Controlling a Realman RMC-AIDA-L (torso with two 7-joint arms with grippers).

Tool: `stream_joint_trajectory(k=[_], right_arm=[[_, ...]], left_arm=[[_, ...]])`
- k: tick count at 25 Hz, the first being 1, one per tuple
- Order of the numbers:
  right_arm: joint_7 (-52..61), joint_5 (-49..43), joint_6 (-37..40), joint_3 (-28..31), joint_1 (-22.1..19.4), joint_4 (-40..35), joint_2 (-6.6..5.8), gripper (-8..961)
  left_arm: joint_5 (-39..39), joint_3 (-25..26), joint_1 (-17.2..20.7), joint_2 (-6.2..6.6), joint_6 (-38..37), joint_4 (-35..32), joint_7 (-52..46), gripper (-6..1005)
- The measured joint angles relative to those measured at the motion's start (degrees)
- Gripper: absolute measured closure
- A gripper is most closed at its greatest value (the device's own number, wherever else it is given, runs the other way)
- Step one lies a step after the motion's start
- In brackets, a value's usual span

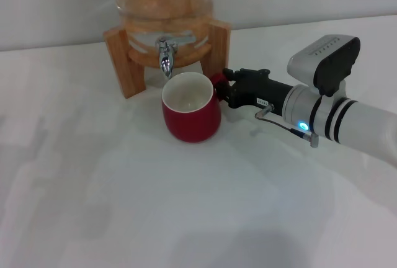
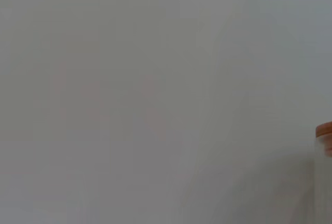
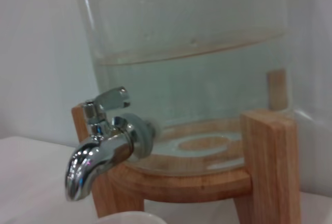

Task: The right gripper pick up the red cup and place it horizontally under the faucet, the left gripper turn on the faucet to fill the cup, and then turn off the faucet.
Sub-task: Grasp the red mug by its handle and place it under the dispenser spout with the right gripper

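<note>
**Red cup stands under the tap, right tool at its handle**

Nearest to the head camera is the bare white bench [image 1: 155,218], which runs back to a pale wall. From the right side the robot's right arm reaches in low over the bench, its silver-white wrist banded in black and showing a blue light. At its end the right tool [image 1: 224,88] sits against the handle side of the red cup [image 1: 191,118]; the black fingers appear pressed onto the red loop handle, pinching it, though the grip itself is partly hidden behind the cup's rim.

The red cup stands upright on the bench, mouth up, white inside showing and looking dry. It is just in front of a wooden stand [image 1: 124,63] and directly below the faucet [image 1: 165,57], whose chrome spout points down toward the back edge of the cup's rim without touching it.

The right wrist view looks closely at the faucet [image 3: 101,146]: its short lever sits on top and no water runs from the spout. Behind it a clear glass jar [image 3: 192,63] partly filled with water rests in the stand.

The left tool is nowhere in sight; the left wrist view shows only blank pale surface and a sliver of wood at one edge.
</note>
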State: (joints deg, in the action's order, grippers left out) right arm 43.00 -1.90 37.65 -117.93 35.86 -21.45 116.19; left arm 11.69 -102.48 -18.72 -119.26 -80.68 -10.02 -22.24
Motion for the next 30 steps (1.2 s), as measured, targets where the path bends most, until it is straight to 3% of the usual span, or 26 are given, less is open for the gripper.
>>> stream_joint_trajectory(k=[30], right_arm=[[0.0, 5.2, -1.7, -4.0, -0.2, -2.0, 0.0, 657]], left_arm=[[-1.1, 0.0, -0.3, 0.0, 0.0, -0.1, 0.0, 151]])
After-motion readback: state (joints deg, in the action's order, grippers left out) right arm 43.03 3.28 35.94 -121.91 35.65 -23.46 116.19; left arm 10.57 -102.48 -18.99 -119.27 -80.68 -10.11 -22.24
